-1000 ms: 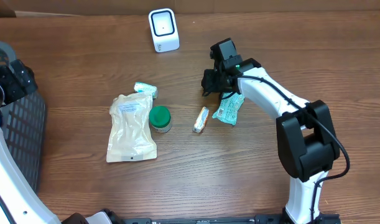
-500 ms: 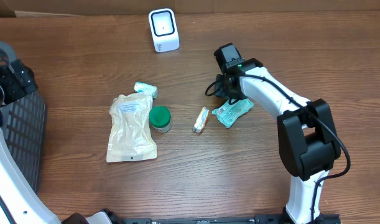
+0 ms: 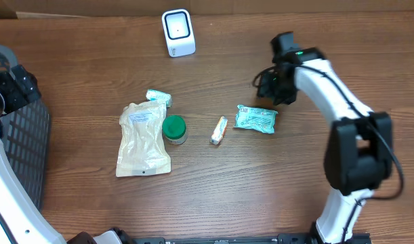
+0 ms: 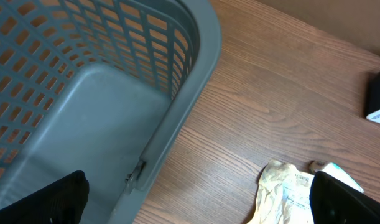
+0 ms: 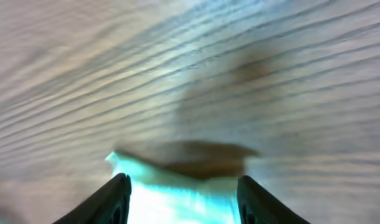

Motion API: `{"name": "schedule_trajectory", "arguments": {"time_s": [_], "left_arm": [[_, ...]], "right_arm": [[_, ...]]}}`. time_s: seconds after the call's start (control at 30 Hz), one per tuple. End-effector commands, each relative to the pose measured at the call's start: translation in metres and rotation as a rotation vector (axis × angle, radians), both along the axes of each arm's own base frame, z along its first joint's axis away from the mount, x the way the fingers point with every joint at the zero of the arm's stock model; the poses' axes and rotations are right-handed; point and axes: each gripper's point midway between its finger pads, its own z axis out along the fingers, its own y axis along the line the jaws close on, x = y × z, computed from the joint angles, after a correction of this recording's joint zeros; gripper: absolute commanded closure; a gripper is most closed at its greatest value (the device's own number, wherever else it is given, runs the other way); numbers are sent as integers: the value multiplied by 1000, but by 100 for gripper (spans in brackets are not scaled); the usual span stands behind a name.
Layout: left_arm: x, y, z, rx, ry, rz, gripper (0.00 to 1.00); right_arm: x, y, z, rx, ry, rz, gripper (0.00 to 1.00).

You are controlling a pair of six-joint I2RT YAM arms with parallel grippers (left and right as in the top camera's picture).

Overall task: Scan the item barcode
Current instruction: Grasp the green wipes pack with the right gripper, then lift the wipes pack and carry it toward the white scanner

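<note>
Showing both arms at a wooden table [image 3: 261,190], seen from above and from each wrist. The right gripper [image 3: 269,88] hangs over bare wood toward the far right of the table. In its own wrist view its two fingers [image 5: 109,200] stand moderately apart with nothing clamped between them. That view is badly blurred, and a teal packet [image 3: 256,118] appears in it only as a bright smear past the fingertips. From above, the packet lies flat on the table just to the near side of the right gripper, and no finger touches it. The white scanner [image 3: 177,32] stands upright at the far edge, well apart from the packet. Between them and to the left lie a small wrapped bar [image 3: 219,130], a jar with a green lid [image 3: 173,129], a beige pouch [image 3: 143,139] touching the jar, and a small teal-and-white sachet [image 3: 158,97] just beyond the pouch. The left gripper [image 4: 199,208] is above the rim of a grey mesh basket [image 4: 196,56] at the table's left edge. Its fingers [image 4: 59,199] are spread as wide as they go and hold nothing. A corner of the beige pouch shows near its right fingertip.
</note>
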Motion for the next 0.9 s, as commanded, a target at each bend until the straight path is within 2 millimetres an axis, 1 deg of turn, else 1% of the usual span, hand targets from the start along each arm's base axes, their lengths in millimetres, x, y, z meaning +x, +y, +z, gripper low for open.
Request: {"name": "schedule_trajectory", "arguments": {"time_s": [0.0, 0.07, 0.1, 0.17, 0.27, 0.37, 0.47, 0.6, 0.73, 0.87], "left_arm": [[-1, 1, 12, 30, -23, -3, 0], [-1, 1, 12, 30, -23, -3, 0], [-1, 1, 12, 30, -23, -3, 0], [-1, 1, 12, 30, -23, -3, 0], [-1, 1, 12, 30, -23, -3, 1], [-1, 1, 12, 30, -23, -3, 0], [-1, 1, 12, 30, -23, -3, 0], [-1, 1, 12, 30, -23, -3, 1], [-1, 1, 12, 30, -23, -3, 0], [-1, 1, 12, 30, -23, -3, 1]], "right_arm": [[3, -8, 78, 137, -162, 88, 45], [-8, -20, 88, 164, -157, 116, 41], [-14, -26, 89, 179, -145, 133, 39], [-26, -36, 87, 219, -110, 170, 38], [-37, -43, 75, 280, -80, 188, 37], [-47, -48, 53, 300, -48, 179, 35], [-55, -44, 27, 328, -32, 177, 35], [-58, -37, 2, 369, -55, 178, 35], [-63, -28, -14, 427, -75, 177, 35], [-64, -27, -31, 437, -87, 121, 36]]}}
